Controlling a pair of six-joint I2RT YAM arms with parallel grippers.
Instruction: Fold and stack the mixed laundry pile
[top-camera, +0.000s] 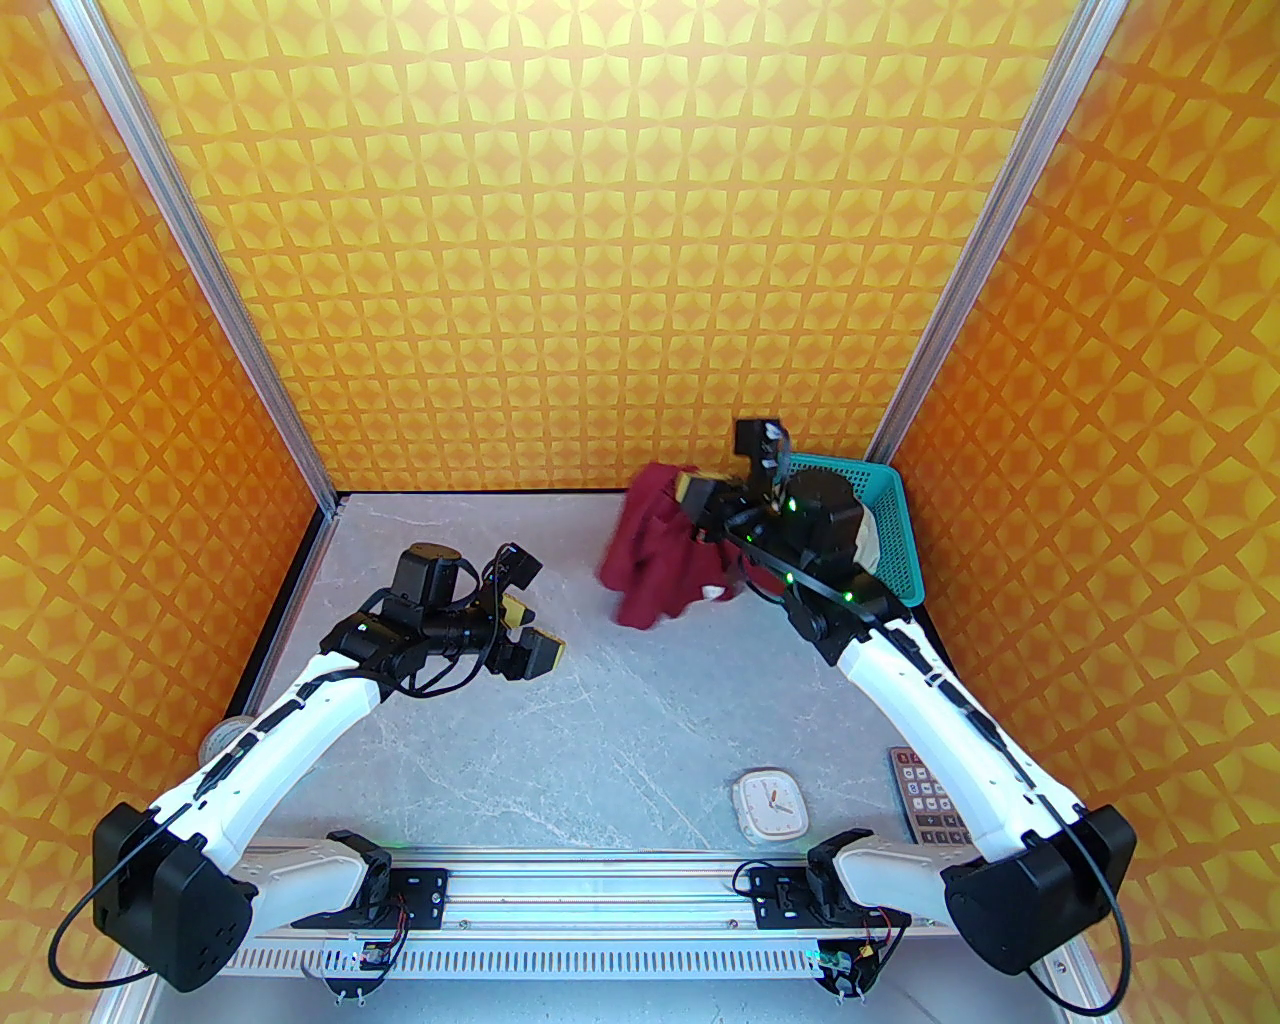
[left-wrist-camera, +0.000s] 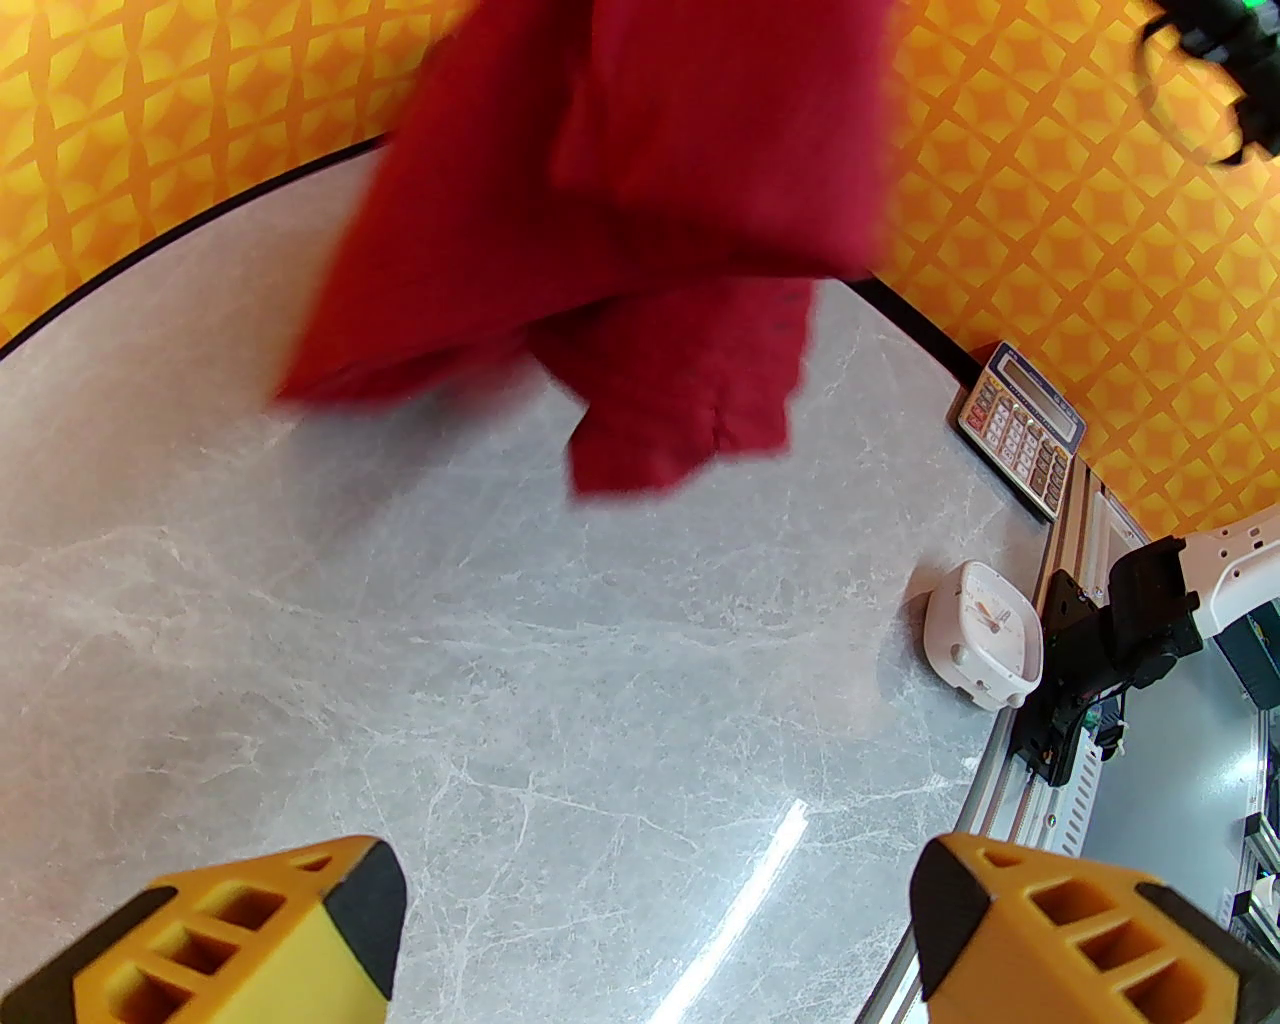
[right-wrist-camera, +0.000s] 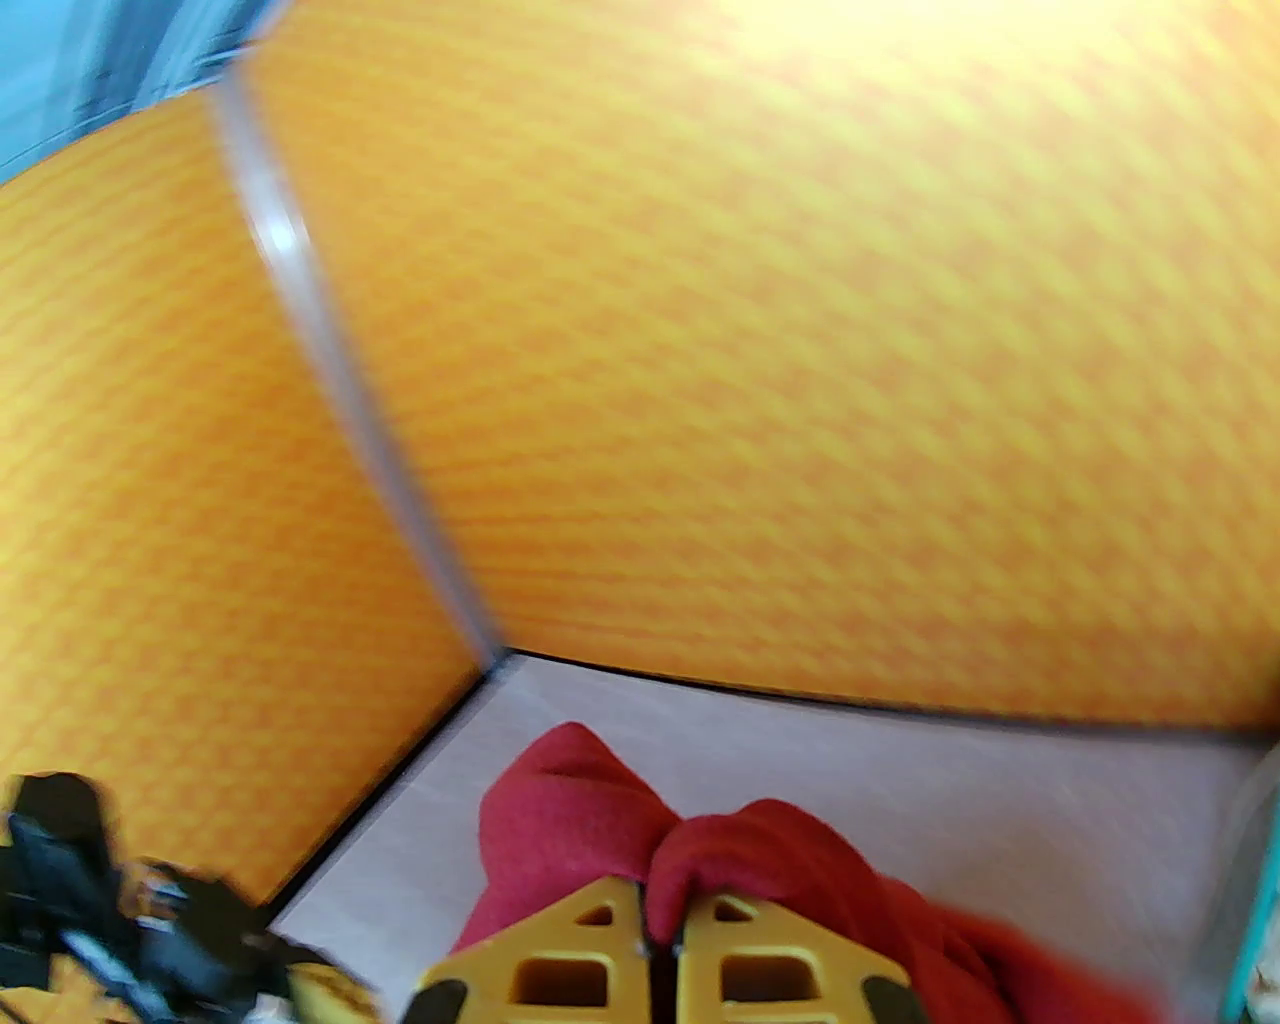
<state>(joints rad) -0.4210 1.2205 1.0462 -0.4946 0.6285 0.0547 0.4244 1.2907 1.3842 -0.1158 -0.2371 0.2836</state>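
Now shirt (top-camera: 665, 560): hangs, long axis vertical.
Right gripper (right-wrist-camera: 665, 910): pinching its top.
Left gripper (left-wrist-camera: 655, 885): spread.
Room: table (top-camera: 600, 740), lower centre.

The left arm (top-camera: 290, 700) is extended forward and inward from its base at the near left corner, with the elbow kept low; its wrist is turned towards the right; the left gripper (top-camera: 535, 630) is held with the jaws spread wide and nothing between them. The right arm (top-camera: 930, 690) is stretched forward and leftward from the near right corner, with the forearm raised; the right gripper (right-wrist-camera: 662, 935) is held high at the far end, with the fingers pressed together; a fold of the dark red shirt (right-wrist-camera: 570, 810) is pinched between them.
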